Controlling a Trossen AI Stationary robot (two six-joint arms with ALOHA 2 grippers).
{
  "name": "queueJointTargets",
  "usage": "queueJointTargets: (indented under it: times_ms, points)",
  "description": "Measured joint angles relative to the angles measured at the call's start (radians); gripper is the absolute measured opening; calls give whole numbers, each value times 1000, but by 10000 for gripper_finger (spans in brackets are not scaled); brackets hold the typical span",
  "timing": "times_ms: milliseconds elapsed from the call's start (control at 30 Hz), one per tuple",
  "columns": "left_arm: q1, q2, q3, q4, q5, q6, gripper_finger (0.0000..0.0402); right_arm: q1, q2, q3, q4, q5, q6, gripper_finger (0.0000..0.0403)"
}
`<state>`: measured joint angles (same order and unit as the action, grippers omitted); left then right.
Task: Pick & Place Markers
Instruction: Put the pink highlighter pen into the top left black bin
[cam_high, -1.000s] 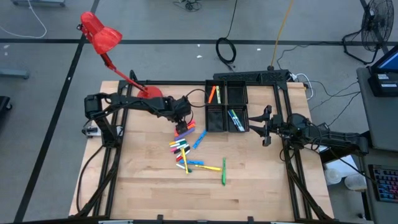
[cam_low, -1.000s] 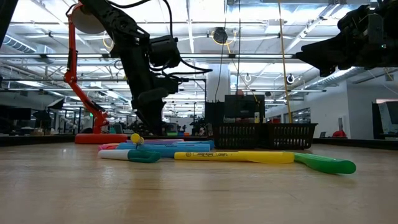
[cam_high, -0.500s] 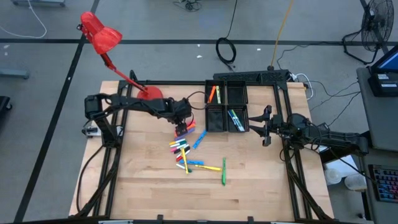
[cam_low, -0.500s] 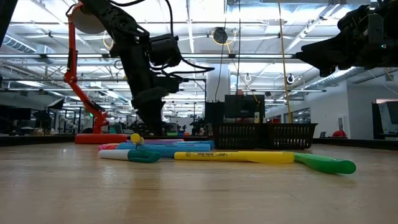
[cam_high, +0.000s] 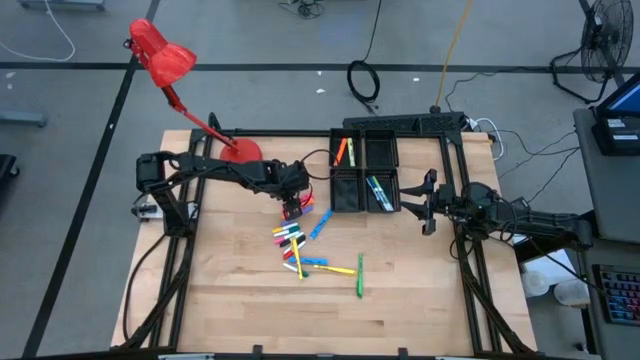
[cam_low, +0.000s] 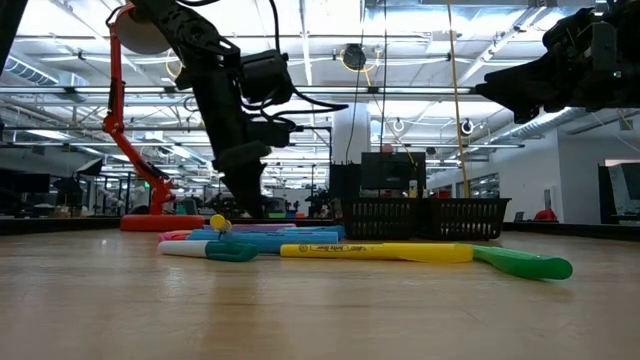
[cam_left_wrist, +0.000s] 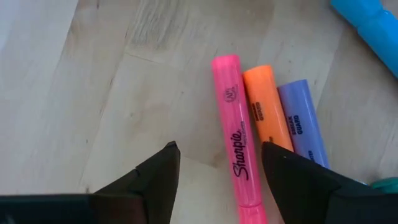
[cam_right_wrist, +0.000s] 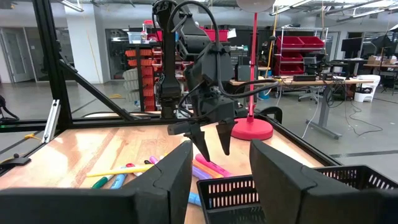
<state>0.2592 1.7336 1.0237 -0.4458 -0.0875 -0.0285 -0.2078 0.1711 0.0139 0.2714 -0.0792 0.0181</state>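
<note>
- High view showed me the left gripper (cam_high: 292, 208) just left of centre frame, low over the upper end of the scattered markers (cam_high: 300, 240) on the desk (cam_high: 220, 290).
- On my left wrist view, its fingers (cam_left_wrist: 155, 180) were spread, one on each side of a pink marker (cam_left_wrist: 236, 137) that lay flat on the wood; neither touched it that I could see.
- An orange marker (cam_left_wrist: 264, 106) lay touching the pink one, and a purple marker (cam_left_wrist: 301, 127) lay against the orange, all three roughly parallel.
- A blue marker (cam_left_wrist: 367, 25) sat apart from them in the upper right corner of that frame.
- The rest of the loose markers spread below the gripper in the high view, with a yellow marker (cam_high: 338, 269) and a green marker (cam_high: 360, 276) lowest.
- From the low view, the yellow marker (cam_low: 375, 252) and the green one (cam_low: 525, 264) lay flat at the front of the pile.
- A black tray (cam_high: 364, 172) stood right of the left gripper, upper centre, with an orange and green pair in its upper left compartment and teal ones in its lower right.
- My right gripper (cam_high: 420, 203) hung just right of the tray, fingers (cam_right_wrist: 168, 180) parted and holding nothing.
- A red lamp (cam_high: 160, 55) stood at the upper left.
</note>
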Motion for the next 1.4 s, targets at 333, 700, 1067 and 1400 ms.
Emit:
queueJointTargets:
  times_ms: [333, 700, 1067, 1400]
  points:
    - [0, 1, 0, 7, 0, -15, 227, 0, 0, 0, 0, 0, 0, 146]
    - [-2, 94, 2, 37, -8, -29, 215, 0, 2, 0, 0, 0, 0, 146]
    - [-2, 130, 3, 40, -4, -37, 198, 0, 5, 0, 0, 0, 0, 146]
    - [-2, 130, 2, 39, -4, -45, 186, 0, 5, 0, 0, 0, 0, 146]
